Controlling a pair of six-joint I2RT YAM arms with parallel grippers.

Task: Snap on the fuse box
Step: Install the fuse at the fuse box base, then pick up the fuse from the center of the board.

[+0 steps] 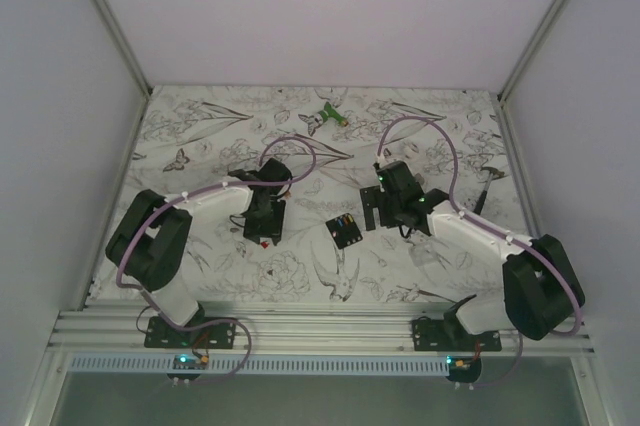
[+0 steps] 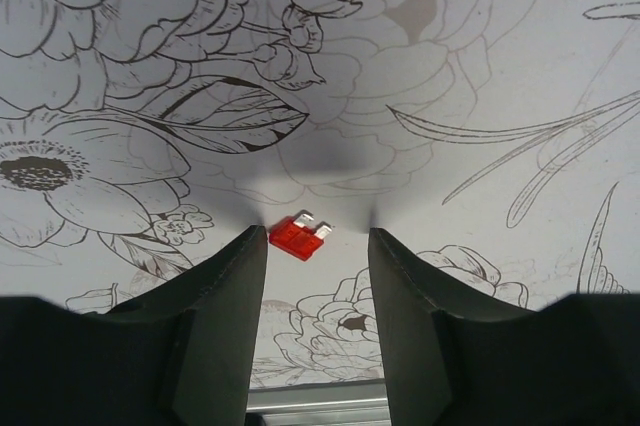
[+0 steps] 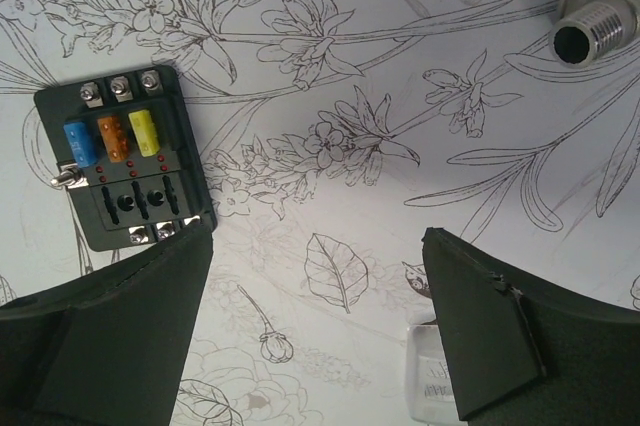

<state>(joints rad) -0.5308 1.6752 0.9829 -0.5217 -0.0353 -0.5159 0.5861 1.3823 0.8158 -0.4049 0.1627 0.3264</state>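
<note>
left tool [image 2: 315, 234] pointed down at the table [image 2: 480, 96], jaws apart; 1 red fuse [image 2: 297, 237] lay flat on the table between the fingers [image 2: 225, 306], just beside the tip on the left of the wrist view, clear gap to the other; couldn't tell if it touched that tip; not clamped.

right tool [image 3: 318, 236] had jaws wide apart, nothing gripped; bare floral table between the tips.

fuse box [image 3: 122, 156] lay flat on the table, face up, between the 2 tools in the top view and nearer the right one; in the right wrist view it sat just off the left finger's tip, outside the jaws; the finger covered its lower corner. 3 fuses were seated in 1 row: blue [image 3: 78, 142], orange [image 3: 113, 136], yellow [image 3: 144, 131]; the row below showed 3 dark slots; small screws at both ends.

silver threaded fitting [image 3: 592, 28] sat at the top right of the right wrist view, well apart from the box; pale clear plastic piece [image 3: 428, 376] lay at the bottom edge by the right finger, partly hidden, couldn't tell what it was; green-and-white object [image 1: 328, 118] lay at the far side of the table, well apart from both arms.
</note>
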